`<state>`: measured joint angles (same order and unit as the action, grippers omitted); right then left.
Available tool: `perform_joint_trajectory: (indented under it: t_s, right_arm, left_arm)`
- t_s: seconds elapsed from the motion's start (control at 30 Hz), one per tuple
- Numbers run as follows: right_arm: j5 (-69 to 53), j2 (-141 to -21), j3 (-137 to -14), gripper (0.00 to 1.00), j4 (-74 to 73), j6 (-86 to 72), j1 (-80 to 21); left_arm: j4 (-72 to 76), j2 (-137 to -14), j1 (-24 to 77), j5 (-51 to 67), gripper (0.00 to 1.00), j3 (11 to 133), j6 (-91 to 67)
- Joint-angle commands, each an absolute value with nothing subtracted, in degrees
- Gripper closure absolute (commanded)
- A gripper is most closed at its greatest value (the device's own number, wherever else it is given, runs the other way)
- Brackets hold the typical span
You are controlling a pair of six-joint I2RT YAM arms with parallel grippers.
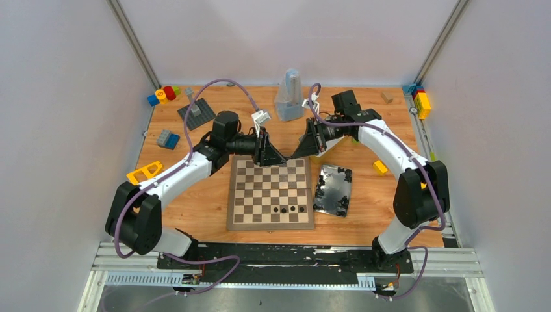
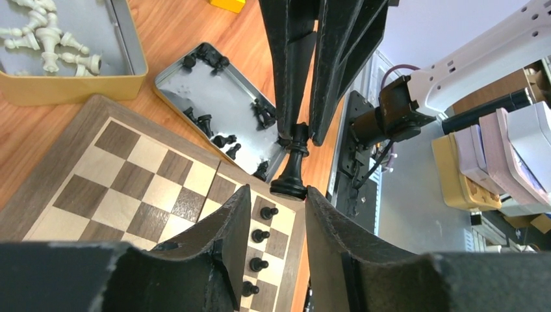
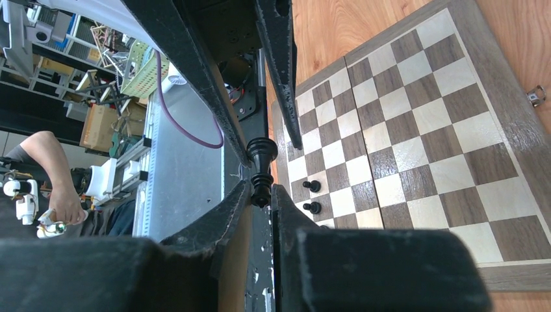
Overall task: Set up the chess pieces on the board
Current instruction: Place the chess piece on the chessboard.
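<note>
Arms tip to tip over the board (image 1: pixel 271 193)
The left gripper (image 1: pixel 279 158) and right gripper (image 1: pixel 295 155) pointed at each other, tips nearly touching, above the board's far edge. Four black chess pieces (image 1: pixel 290 209) stood in a row toward its near right corner; a shiny tin (image 1: pixel 333 189) lay just right of it.

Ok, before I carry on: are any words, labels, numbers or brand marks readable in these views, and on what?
No text can be read in any view.
board: no letters or numbers show on its border.
metal tin and gold-sided tin: no label or brand shows.
boxes beyond the table, left wrist view: too blurred to tell whether they carry print.
</note>
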<state>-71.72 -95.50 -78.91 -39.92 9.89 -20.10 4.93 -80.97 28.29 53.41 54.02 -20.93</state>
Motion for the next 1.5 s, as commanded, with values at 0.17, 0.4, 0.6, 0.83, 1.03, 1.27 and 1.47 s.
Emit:
perform_joint_trajectory:
  t_s: [0.17,0.4,0.6,0.83,1.03,1.27,1.47]
  right_arm:
    - [-69.6,-95.4,-83.2,0.98,-45.5,15.0,-19.7]
    - [-56.5,-93.6,-84.3,0.98,-48.8,17.9,-20.3]
    - [-40.1,-90.5,-82.0,0.97,-51.1,22.1,-25.5]
    - [-24.0,-91.3,-80.9,0.96,-54.3,24.0,-35.1]
    - [-15.7,-95.0,-83.9,0.95,-57.5,25.8,-44.3]
    - [-8.2,-101.3,-90.2,0.95,-63.8,28.4,-52.0]
    - [-5.9,-101.6,-91.4,0.95,-66.2,30.0,-57.3]
  left_arm:
    - [-2.0,-79.8,27.8,52.2,0.44,56.4,-14.0]
    - [-17.0,-75.1,27.7,47.8,0.21,60.1,-1.7]
    - [-30.1,-67.9,26.9,34.7,0.09,60.8,10.0]
    - [-39.7,-61.2,19.4,23.1,0.02,62.5,11.9]
    - [-45.5,-58.8,10.3,20.5,0.00,64.5,10.2]
    - [-49.8,-59.6,-0.5,22.0,0.00,66.3,8.4]
    - [-48.7,-60.7,-4.1,23.6,0.00,65.7,7.4]
